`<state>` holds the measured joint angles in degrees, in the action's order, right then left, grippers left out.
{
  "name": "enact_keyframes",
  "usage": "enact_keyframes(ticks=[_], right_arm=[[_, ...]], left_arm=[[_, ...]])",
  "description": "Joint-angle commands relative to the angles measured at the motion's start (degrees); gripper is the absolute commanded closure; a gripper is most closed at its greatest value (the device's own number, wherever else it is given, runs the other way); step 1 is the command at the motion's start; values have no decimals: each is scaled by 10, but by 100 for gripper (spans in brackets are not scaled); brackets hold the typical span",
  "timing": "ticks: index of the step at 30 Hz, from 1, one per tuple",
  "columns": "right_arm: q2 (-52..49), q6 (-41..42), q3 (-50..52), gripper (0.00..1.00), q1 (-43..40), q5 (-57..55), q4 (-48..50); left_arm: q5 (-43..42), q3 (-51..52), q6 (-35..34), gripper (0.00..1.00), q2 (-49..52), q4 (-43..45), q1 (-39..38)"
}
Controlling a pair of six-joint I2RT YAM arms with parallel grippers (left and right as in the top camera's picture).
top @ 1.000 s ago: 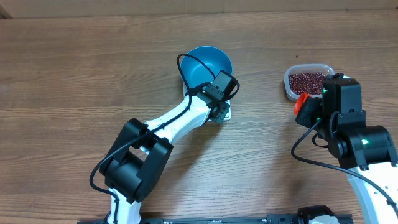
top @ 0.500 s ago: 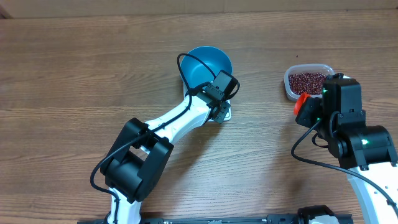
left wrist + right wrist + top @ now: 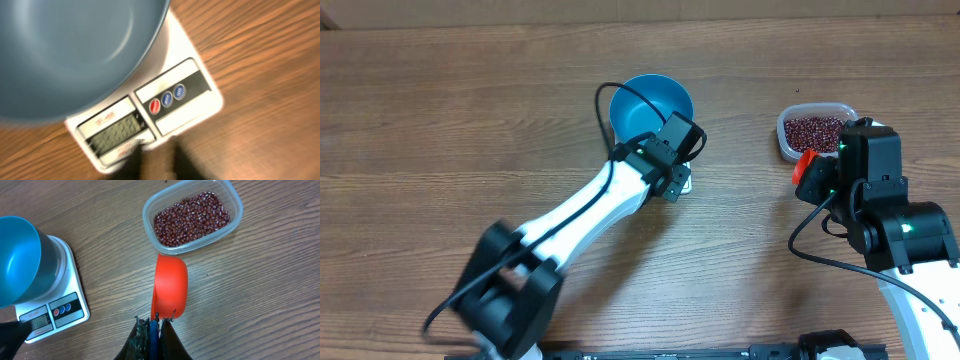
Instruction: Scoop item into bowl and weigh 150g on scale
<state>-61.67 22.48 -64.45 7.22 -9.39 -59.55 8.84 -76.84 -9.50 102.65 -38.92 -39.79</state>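
The blue bowl [image 3: 651,105] sits empty on the white scale [image 3: 170,95], whose display and buttons face my left gripper [image 3: 158,165]. That gripper hovers low at the scale's front edge, its blurred fingers slightly open with bare wood between them. In the overhead view the left wrist covers most of the scale [image 3: 684,184]. My right gripper [image 3: 154,325] is shut on the blue handle of an orange scoop [image 3: 170,287], which looks empty. The scoop hangs just short of the dark red beans [image 3: 191,219] in their clear tub [image 3: 235,205].
The wooden table [image 3: 440,110] runs wide to the left and along the front. The bean tub [image 3: 813,131] stands at the back right, right of the bowl [image 3: 17,260] and scale [image 3: 55,310].
The left arm's elbow and base links have swung down and left, blurred in motion, while its wrist stays at the scale. The right arm and scoop have not moved.
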Motion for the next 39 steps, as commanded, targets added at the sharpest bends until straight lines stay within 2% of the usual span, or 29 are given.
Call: enact_keyframes(ticks=[1,9,20,25,32,39], right_arm=[[1,4,-15,96,1,-4,3],[1,4,-15,96,1,-5,2],[1,2,-15,96,1,-9,-2],[1,2,-15,96,1,-9,-2],[1,2,-15,96,1,-8,-2],[1,2,-15,96,1,0,-2]], left_arm=[[3,-4,-23,0,-64,-25,-2],[8,-4,-24,0,-144,-66,14],[8,-3,-23,0,-169,-102,36],[8,23,-15,0,-205,-75,42],[-4,144,1,0,-302,20,53],[-8,161,9,0,-309,1,66]])
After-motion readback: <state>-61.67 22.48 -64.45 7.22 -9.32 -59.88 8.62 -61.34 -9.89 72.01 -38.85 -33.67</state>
